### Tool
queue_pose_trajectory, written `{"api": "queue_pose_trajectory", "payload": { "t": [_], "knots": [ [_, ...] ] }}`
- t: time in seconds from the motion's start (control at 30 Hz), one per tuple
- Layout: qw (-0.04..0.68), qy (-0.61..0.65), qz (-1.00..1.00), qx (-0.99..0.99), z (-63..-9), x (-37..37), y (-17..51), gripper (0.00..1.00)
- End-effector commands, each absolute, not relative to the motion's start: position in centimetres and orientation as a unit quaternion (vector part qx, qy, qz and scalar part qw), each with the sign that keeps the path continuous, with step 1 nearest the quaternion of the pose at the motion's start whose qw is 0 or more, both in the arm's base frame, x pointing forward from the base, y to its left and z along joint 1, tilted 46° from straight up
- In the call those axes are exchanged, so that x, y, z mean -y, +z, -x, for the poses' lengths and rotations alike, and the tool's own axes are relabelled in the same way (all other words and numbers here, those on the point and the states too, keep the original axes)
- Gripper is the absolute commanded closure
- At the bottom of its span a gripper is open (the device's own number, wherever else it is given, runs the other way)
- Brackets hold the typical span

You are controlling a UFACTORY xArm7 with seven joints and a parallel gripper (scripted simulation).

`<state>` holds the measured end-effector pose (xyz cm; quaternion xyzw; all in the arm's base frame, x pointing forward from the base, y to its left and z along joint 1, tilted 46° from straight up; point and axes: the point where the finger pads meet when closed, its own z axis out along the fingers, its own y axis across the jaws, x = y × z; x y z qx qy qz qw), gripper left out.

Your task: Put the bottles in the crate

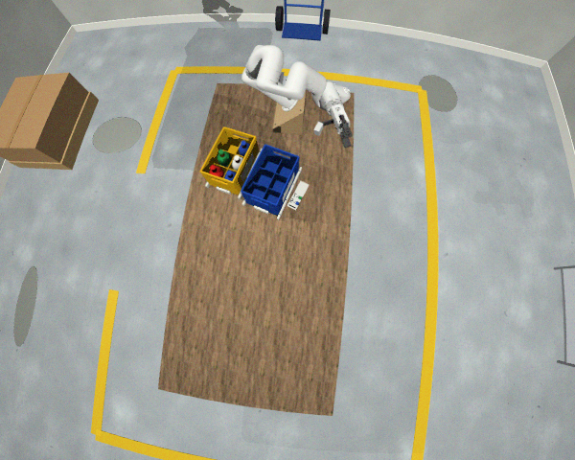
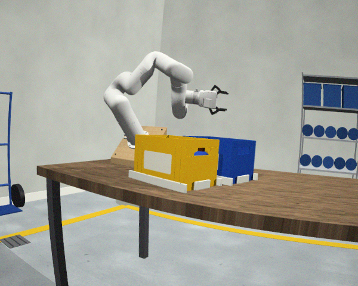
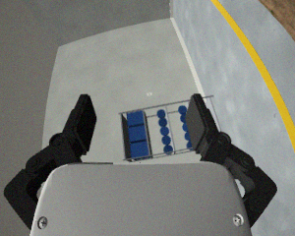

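Note:
A yellow crate [image 1: 221, 184] [image 2: 176, 159] stands on the table [image 1: 258, 297] [image 2: 296, 190]. It holds several upright bottles: a green one [image 1: 222, 157], a white one [image 1: 237, 161], a red one [image 1: 216, 171] and two blue ones [image 1: 242, 145] [image 1: 230, 174]. To its right stands the empty blue crate [image 1: 261, 196] [image 2: 234, 155]. The pick list [image 1: 297, 195] lies to the right of the blue crate; I make out small green and blue marks on it, but no counts. My gripper [image 1: 346, 138] [image 2: 226, 100] [image 3: 141, 105] is open and empty. It is held high, pointing sideways, behind and to the right of the blue crate.
White rails [image 2: 157, 180] border both crates. The arm's wooden wedge base [image 1: 287, 119] [image 2: 126, 151] stands behind the crates. A shelf rack [image 2: 330, 123] [image 3: 154, 134], a blue hand truck [image 1: 301, 22] [image 2: 0, 148] and a cardboard box [image 1: 40, 119] stand off the table.

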<state>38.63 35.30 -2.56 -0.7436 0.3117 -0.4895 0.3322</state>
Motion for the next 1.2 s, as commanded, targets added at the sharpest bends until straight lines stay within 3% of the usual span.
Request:
{"api": "queue_pose_trajectory", "payload": {
  "t": [0.0, 0.53, 0.57, 1.17],
  "knots": [
    [0.334, -0.489, 0.743, -0.312, -38.6, -35.5, -2.4, 0.0],
    [0.334, -0.489, 0.743, -0.312, -38.6, -35.5, -2.4, 0.0],
    [0.325, -0.484, 0.753, -0.305, -38.2, -35.7, -2.6, 0.35],
    [0.341, -0.38, 0.804, -0.306, -38.5, -40.6, -6.5, 0.35]
  ]
}}
